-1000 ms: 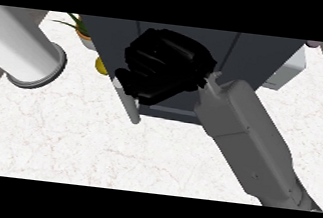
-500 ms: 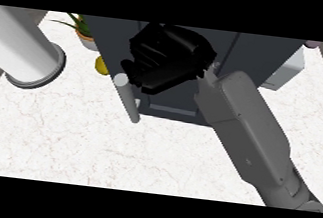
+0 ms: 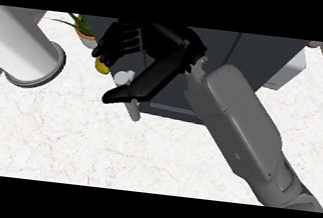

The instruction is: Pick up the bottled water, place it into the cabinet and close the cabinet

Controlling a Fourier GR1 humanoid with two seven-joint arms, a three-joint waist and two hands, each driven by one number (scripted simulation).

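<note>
Plenty of bare marble tabletop [image 3: 116,146] in front of the dark cabinet [image 3: 252,56]. Right hand [image 3: 153,42] hangs over its door edge, fingers spread, thumb stretched down (bottled water hidden, can't spot it).

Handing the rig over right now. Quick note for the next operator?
Right robot hand: open, fingers spread, at the cabinet's left front, thumb by the door.
Left robot hand: not in view.
Bottle: not visible; inside or behind the hand, cannot tell.
Done: placing unconfirmed.
Left: door looks ajar; check the bottle is in, then push it shut.
</note>
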